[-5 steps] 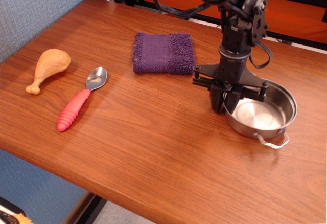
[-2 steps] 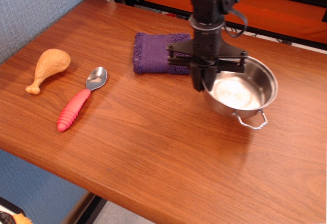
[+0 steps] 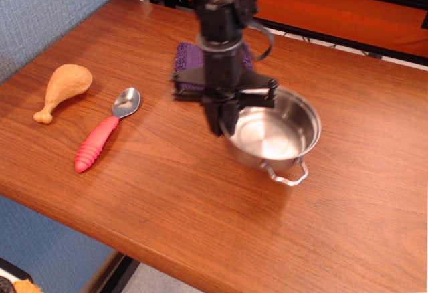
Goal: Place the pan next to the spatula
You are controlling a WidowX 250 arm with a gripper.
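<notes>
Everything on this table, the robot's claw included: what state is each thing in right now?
gripper: shut on the pan's rim, on the side nearer the spatula.
pan: upright, nothing inside, held by its rim.
spatula: lying flat on the table, untouched, well apart from the pan.
toy drumstick: lying on its side, beside the spatula.
purple cloth: folded, flat, partly hidden behind the arm.

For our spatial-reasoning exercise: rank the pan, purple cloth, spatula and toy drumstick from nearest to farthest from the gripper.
1. Pan: gripped at its left rim by the gripper.
2. Purple cloth: just behind.
3. Spatula: to the left.
4. Toy drumstick: farthest left.
</notes>
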